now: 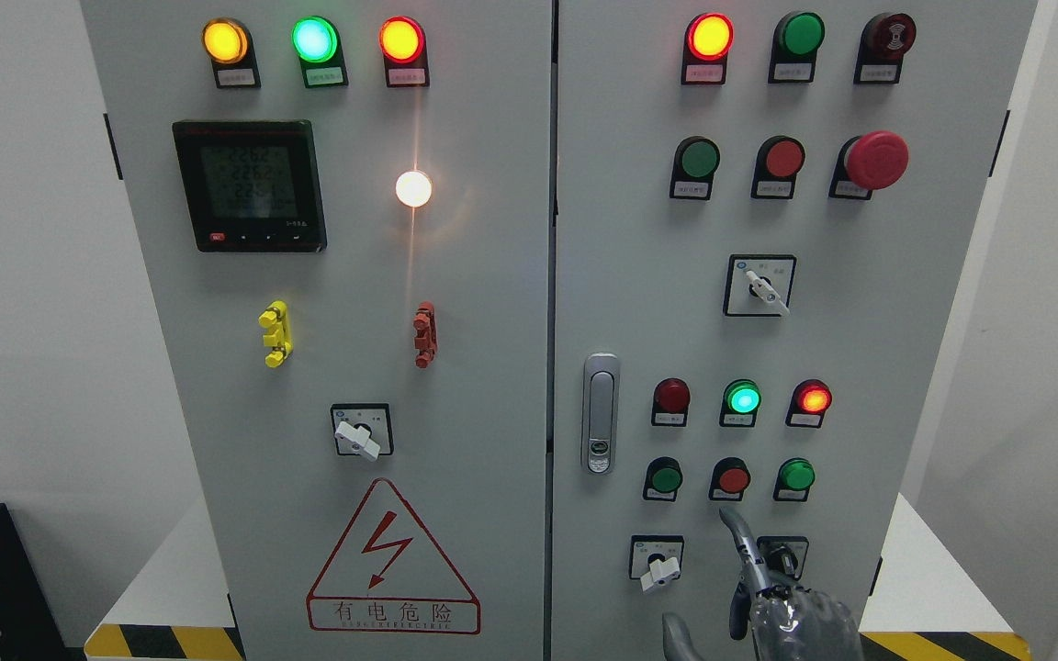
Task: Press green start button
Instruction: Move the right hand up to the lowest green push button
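Right hand (782,606) comes in at the bottom edge, right of centre, in front of the right cabinet door (915,367). Index finger (738,542) is stretched up and slightly left; the other fingers are curled into the palm, holding nothing. Thumb (680,638) sticks out at lower left. Fingertip sits just below the red push button (732,478) in the lower button row, not touching any button as far as I can see.

That row: green push button (665,478) left, red in the middle, another green push button (797,475) right. Can't tell which green one is the start button, label text is too small to read. Both are above the fingertip, to either side.

Hand partly covers a black selector switch (782,555); a white-handled selector (658,569) is just left of the finger.

Above the button row: three indicator lamps, dark red (672,396), lit green (742,398), lit red (813,398). Door handle with lock (600,413) is left of those.

Further up: rotary switch (760,286), then green (700,158) and red (783,158) buttons beside a red emergency-stop mushroom (876,160).

Left door (492,367): digital meter (249,185), lit lamps on top, high-voltage warning triangle (392,560) at the bottom.
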Tool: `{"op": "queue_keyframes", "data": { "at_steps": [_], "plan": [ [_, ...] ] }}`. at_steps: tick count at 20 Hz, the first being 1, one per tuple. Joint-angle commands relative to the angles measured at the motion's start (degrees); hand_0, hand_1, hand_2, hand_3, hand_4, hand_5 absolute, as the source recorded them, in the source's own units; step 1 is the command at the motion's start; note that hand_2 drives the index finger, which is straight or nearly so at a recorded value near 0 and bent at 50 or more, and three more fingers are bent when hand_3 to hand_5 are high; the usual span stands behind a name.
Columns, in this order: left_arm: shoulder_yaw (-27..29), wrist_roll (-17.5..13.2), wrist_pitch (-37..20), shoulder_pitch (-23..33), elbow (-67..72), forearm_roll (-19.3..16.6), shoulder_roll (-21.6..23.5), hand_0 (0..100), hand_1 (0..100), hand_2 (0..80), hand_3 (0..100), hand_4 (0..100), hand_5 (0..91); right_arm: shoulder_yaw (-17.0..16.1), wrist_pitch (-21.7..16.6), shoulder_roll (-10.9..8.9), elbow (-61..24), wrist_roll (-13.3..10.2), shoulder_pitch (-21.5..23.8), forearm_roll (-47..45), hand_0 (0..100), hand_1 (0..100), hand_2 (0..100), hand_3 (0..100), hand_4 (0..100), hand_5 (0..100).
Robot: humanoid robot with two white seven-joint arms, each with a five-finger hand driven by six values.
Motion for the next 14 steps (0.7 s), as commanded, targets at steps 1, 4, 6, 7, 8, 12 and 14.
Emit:
{"op": "queue_keyframes", "data": {
  "at_steps": [1, 4, 6, 7, 8, 12, 14],
  "plan": [
    [0.00, -0.04, 0.04, -1.32, -1.58, 0.00, -0.01, 12, 56, 0.0, 0, 0, 0.0, 1.08, 0.11, 0.19, 5.78, 0.10, -2.76, 0.65, 39, 33, 0, 90, 85, 97],
    [0.00, -0.04, 0.04, -1.32, -1.58, 0.00, -0.01, 12, 56, 0.0, 0, 0, 0.0, 1.34, 0.11, 0.19, 6.83, 0.10, -3.46, 0.65, 40, 33, 0, 90, 85, 97],
    [0.00, -0.04, 0.04, -1.32, -1.58, 0.00, -0.01, 12, 56, 0.0, 0, 0, 0.0, 1.43, 0.11, 0.19, 7.45, 0.19, -4.07, 0.65, 41, 33, 0, 90, 85, 97],
    [0.00, -0.04, 0.04, -1.32, -1.58, 0.00, -0.01, 12, 56, 0.0, 0, 0, 0.0, 1.43, 0.11, 0.19, 7.80, 0.19, -4.51, 0.65, 41, 33, 0, 90, 85, 97],
    [0.00, -0.04, 0.04, -1.32, -1.58, 0.00, -0.01, 12, 56, 0.0, 0, 0, 0.0, 1.43, 0.11, 0.19, 8.41, 0.28, -5.04, 0.65, 41, 33, 0, 90, 85, 97],
    [0.00, -0.04, 0.04, -1.32, -1.58, 0.00, -0.01, 12, 56, 0.0, 0, 0, 0.0, 1.43, 0.11, 0.19, 10.17, 0.36, -6.80, 0.65, 41, 33, 0, 91, 85, 96],
    [0.00, -0.04, 0.04, -1.32, -1.58, 0.00, -0.01, 12, 56, 0.0, 0, 0, 0.0, 1.78, 0.20, 0.19, 10.79, 0.54, -7.50, 0.65, 42, 33, 0, 91, 85, 96]
  ]
}}
